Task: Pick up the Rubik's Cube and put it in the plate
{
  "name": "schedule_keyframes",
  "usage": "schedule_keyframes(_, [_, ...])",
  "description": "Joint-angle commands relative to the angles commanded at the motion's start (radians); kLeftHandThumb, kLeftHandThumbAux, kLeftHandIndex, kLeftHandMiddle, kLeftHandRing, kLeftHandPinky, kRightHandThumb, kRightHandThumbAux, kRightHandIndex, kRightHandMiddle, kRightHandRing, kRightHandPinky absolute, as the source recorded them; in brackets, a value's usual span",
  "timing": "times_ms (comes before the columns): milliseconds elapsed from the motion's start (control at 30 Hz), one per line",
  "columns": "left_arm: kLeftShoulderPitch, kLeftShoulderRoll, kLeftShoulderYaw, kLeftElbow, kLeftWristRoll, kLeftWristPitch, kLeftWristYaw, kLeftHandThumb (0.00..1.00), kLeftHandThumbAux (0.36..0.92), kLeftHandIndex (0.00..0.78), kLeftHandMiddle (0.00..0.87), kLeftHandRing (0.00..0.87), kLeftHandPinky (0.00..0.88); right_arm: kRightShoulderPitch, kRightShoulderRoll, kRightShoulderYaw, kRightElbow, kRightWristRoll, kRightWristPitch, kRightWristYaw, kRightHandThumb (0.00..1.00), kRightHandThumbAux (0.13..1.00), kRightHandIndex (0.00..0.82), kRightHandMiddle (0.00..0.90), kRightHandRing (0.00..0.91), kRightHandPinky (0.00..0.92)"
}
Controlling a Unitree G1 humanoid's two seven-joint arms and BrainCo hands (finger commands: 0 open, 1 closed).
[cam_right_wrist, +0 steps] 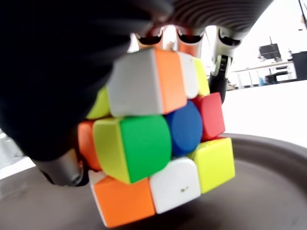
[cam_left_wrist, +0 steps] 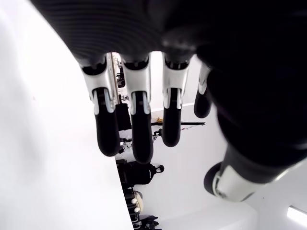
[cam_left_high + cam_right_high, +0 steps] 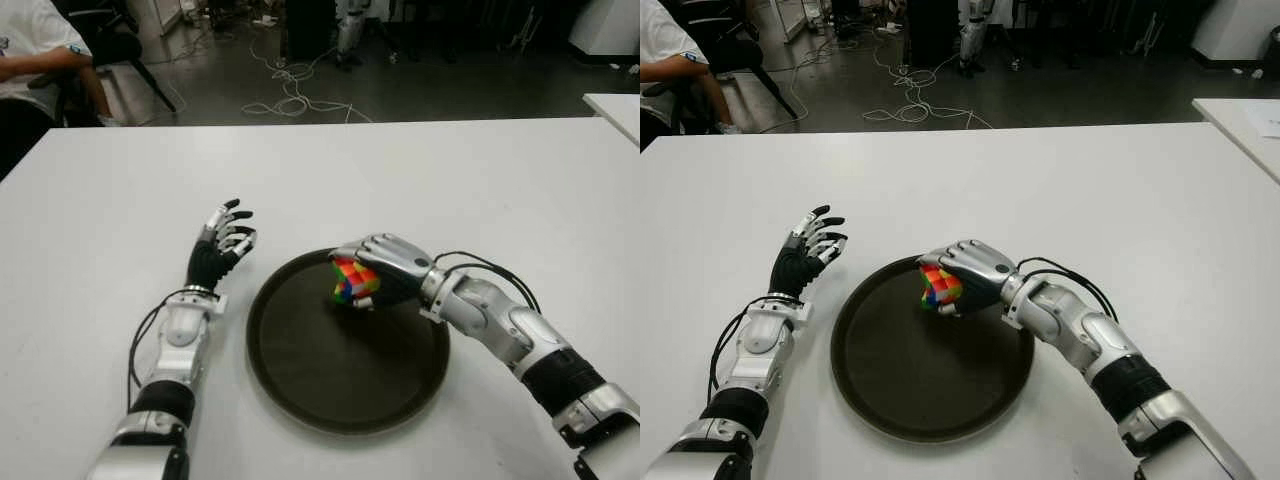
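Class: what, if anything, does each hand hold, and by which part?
The right hand grips the cube by its top and sides, over the plate. The left hand holds nothing.

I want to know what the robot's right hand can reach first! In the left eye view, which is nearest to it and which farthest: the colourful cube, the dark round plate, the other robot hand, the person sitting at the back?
1. Colourful Rubik's Cube: inside the right hand's fingers.
2. Dark round plate: just under the hand.
3. Left hand: left of the plate.
4. Seated person: far back left, beyond the white table.
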Motion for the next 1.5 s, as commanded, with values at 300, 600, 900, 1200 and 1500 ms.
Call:
schedule_keyframes(300, [-0.016, -0.002, 0.016, 0.049, -0.019, -0.03, -0.013, 0.595, 0.718, 0.139, 0.251, 0.313, 0.369, -0.033, -0.003, 0.006, 0.074, -0.018, -0.08, -0.001, 0.239, 0.698, 0.044, 0.027, 0.025, 0.03])
schedule_keyframes(600, [-0.024, 0.003, 0.008, 0.057, 0.005, -0.022, 0.014, 0.575, 0.724, 0.132, 0.256, 0.313, 0.362, -0.056, 0.001, 0.007, 0.123, -0.036, -0.077, -0.019, 0.036, 0.577, 0.001, 0.0, 0.0, 0.0])
schedule_keyframes(900, [-0.027, -0.002, 0.012, 0.057, 0.002, -0.023, 0.016, 0.579, 0.739, 0.136, 0.25, 0.299, 0.339, -0.073, 0.014, 0.009, 0.168, -0.047, -0.055, -0.038, 0.002, 0.54, 0.0, 0.0, 0.0, 0.0])
schedule_keyframes(1200, [-0.035, -0.002, 0.014, 0.072, 0.001, -0.029, 0.016, 0.584, 0.729, 0.138, 0.25, 0.304, 0.344, -0.088, 0.035, 0.002, 0.224, -0.035, -0.024, -0.038, 0.0, 0.472, 0.0, 0.0, 0.0, 0.0])
schedule_keyframes(1500, [-0.036, -0.002, 0.017, 0.076, -0.003, -0.028, 0.012, 0.589, 0.719, 0.139, 0.264, 0.319, 0.361, -0.107, 0.04, 0.008, 0.27, -0.04, -0.027, -0.061, 0.0, 0.449, 0.0, 0.0, 0.0, 0.0])
